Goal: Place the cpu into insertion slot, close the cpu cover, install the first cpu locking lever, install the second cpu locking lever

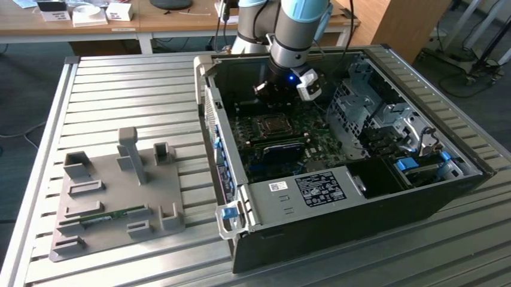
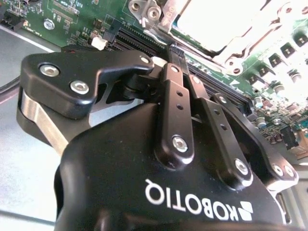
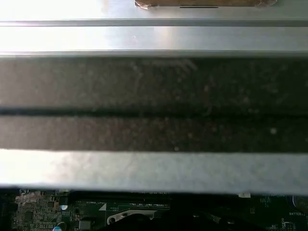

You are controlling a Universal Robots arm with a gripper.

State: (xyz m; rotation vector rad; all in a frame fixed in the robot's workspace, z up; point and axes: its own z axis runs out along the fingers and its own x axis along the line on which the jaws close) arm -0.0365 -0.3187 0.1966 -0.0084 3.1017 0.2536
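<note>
Second wrist view: gripper point(image 2: 175, 55) fingers pressed together, nothing visible between them, tip just short of the silver cpu cover point(image 2: 226, 29) over the insertion slot point(image 1: 274, 124). Likely lever or cover work; keep the push low and square, clear of the memory slots point(image 2: 144, 41).

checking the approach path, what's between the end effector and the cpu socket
In the second wrist view, the black memory slots lie between the end effector and the insertion slot.
</note>
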